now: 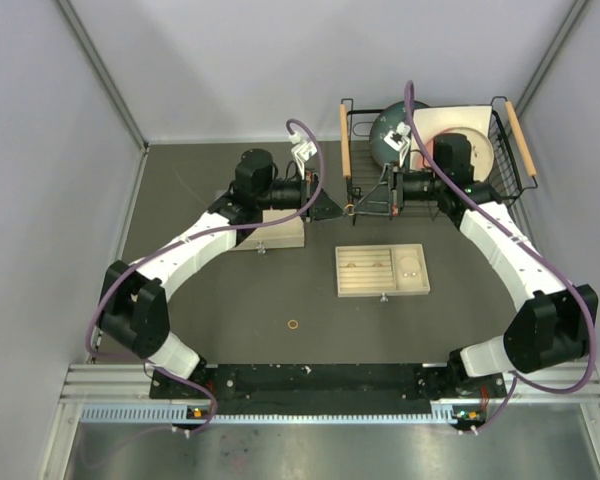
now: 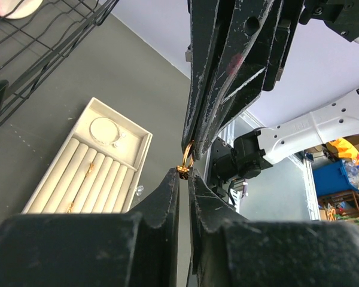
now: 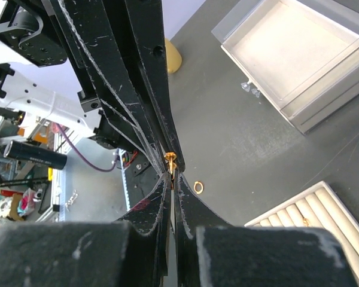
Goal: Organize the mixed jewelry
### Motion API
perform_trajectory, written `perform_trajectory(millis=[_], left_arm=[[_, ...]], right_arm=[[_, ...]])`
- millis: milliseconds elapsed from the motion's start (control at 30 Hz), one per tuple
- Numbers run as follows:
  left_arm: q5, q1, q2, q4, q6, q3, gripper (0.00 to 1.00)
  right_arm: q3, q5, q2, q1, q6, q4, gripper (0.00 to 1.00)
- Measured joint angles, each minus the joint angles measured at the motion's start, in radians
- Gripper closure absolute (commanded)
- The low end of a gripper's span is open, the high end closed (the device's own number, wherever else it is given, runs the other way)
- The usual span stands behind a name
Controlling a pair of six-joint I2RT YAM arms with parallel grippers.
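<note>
Dark worktop (image 1: pixel 230 320): tray (image 1: pixel 383 294) part-filled, loose ring (image 1: pixel 294 325) waiting (second ring (image 2: pixel 186 156) clamped in my right gripper (image 3: pixel 171 174)) — left gripper (image 2: pixel 183 173) nearly together, holding the second ring too.

Scuffed black left gripper (image 2: pixel 183 176) and right gripper (image 3: pixel 171 178); gold ring (image 2: pixel 186 160); second gold ring (image 1: pixel 294 324); dark grey table (image 1: pixel 230 300); beige ribbed tray (image 1: pixel 382 271); black wire basket (image 1: pixel 498 150); purple cable (image 1: pixel 408 100); yellow cup (image 3: pixel 172 55).

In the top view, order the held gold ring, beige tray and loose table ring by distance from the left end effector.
1. Gold ring: at the left end effector tips.
2. Beige tray: below, slightly right.
3. Loose ring: farthest, toward the bases.
</note>
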Motion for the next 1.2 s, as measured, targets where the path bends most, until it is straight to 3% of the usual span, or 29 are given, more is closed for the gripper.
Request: perform_trajectory(millis=[167, 367, 467, 767, 1000, 1200], left_arm=[[0.003, 0.001, 0.010, -0.001, -0.016, 0.000, 1.00], [0.005, 0.000, 0.015, 0.000, -0.026, 0.014, 1.00], [0.007, 0.000, 0.015, -0.003, -0.014, 0.030, 1.00], [-0.032, -0.001, 0.014, -0.133, 0.151, 0.034, 1.00], [-0.220, -0.034, 0.014, -0.394, 0.420, 0.125, 1.00], [-0.514, -0.195, 0.059, -0.558, 0.681, 0.204, 1.00]], right_arm=[[-0.015, 0.012, -0.006, 0.001, -0.011, 0.001, 0.98], [-0.022, 0.028, -0.019, 0.008, -0.029, -0.006, 0.75], [-0.022, 0.048, -0.026, 0.015, -0.045, -0.023, 0.70], [-0.021, 0.093, -0.071, -0.008, -0.086, -0.084, 0.68], [-0.021, 0.136, -0.122, -0.156, -0.105, -0.120, 0.68], [-0.064, 0.245, -0.183, -0.297, -0.118, -0.134, 0.68]])
